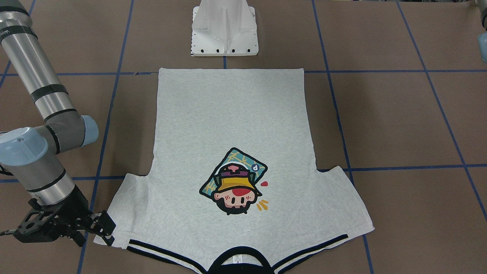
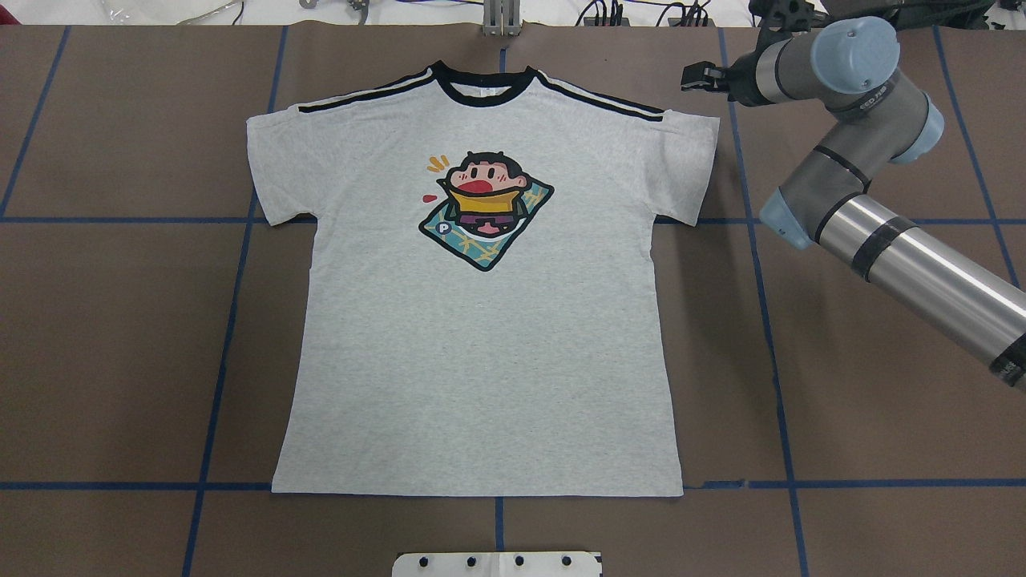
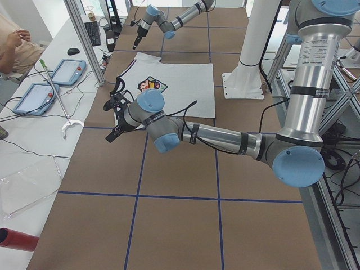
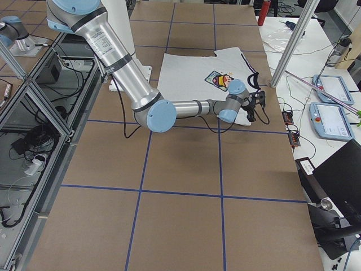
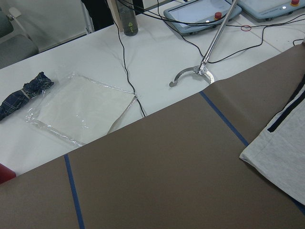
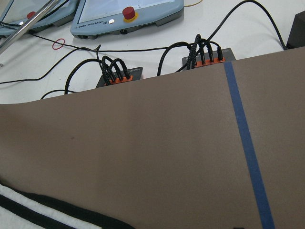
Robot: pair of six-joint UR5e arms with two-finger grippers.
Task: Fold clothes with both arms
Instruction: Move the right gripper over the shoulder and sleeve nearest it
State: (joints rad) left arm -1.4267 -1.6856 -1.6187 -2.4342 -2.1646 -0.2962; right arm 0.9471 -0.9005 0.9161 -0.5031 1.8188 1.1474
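The grey T-shirt lies flat and unfolded, print up, on the brown table; it also shows in the overhead view. Its collar points away from the robot. My right gripper hovers at the outer corner of the shirt's right-hand sleeve, jaws apart and empty; it also shows in the overhead view. The right wrist view shows mostly table, with the black shoulder stripes in a corner. My left gripper shows only in the exterior left view, raised off the other sleeve; I cannot tell its state. The left wrist view shows that sleeve.
The white pedestal stands at the robot's side of the shirt's hem. Blue tape lines cross the table. Beyond the far edge are teach pendants, cables, a hooked pole and a seated person.
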